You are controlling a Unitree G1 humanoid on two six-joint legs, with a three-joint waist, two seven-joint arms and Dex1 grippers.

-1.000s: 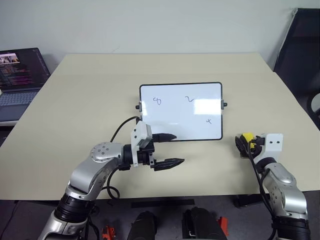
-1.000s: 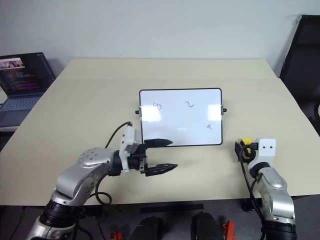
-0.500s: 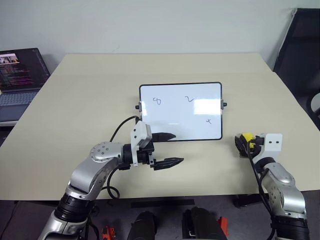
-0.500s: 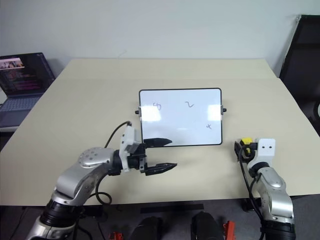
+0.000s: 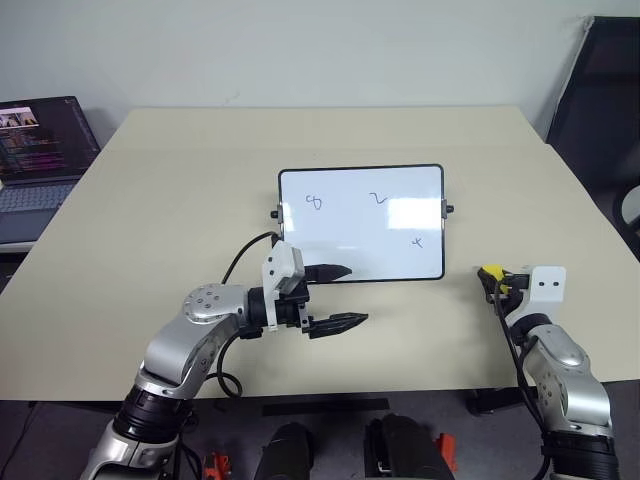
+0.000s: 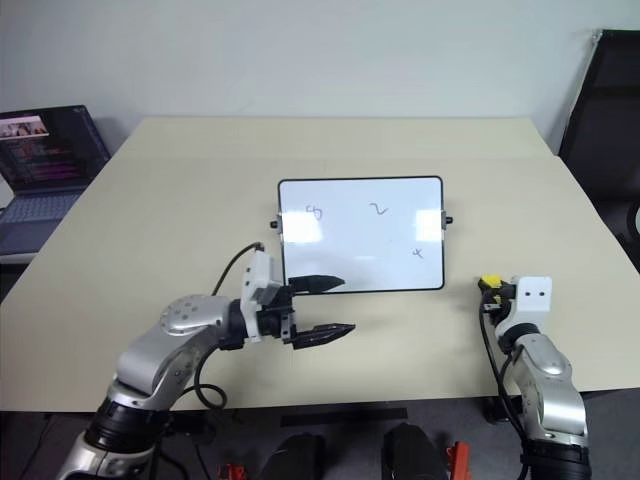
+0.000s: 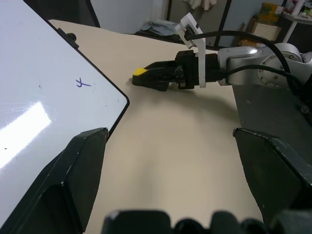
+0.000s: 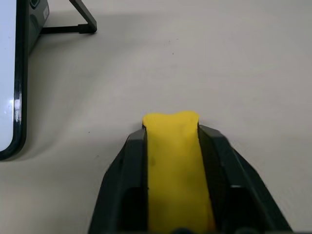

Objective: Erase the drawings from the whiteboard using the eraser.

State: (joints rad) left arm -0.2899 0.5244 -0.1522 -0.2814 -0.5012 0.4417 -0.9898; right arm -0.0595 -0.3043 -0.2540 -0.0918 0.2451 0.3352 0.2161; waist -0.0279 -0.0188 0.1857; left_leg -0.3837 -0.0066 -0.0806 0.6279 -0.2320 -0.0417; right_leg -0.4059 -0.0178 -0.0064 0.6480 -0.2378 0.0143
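The whiteboard (image 5: 362,222) stands propped at the middle of the table, with three small dark drawings (image 5: 315,202) (image 5: 378,199) (image 5: 418,242) on it. To the right of the board, near the table's front edge, my right gripper (image 5: 490,282) is shut on the yellow eraser (image 8: 174,161), which sticks out past the fingertips just above the tabletop. My left gripper (image 5: 352,296) is open and points right, its upper finger in front of the board's lower left edge. The left wrist view shows the board's corner (image 7: 119,100) and the eraser (image 7: 140,71) in the right gripper.
An open laptop (image 5: 35,150) sits on a separate surface at the far left. A black chair (image 5: 600,100) stands beyond the table's right edge. The beige table (image 5: 180,190) has bare room around the board.
My right gripper's fingers, spread around the eraser before, have closed on it. The left arm and the board have not moved.
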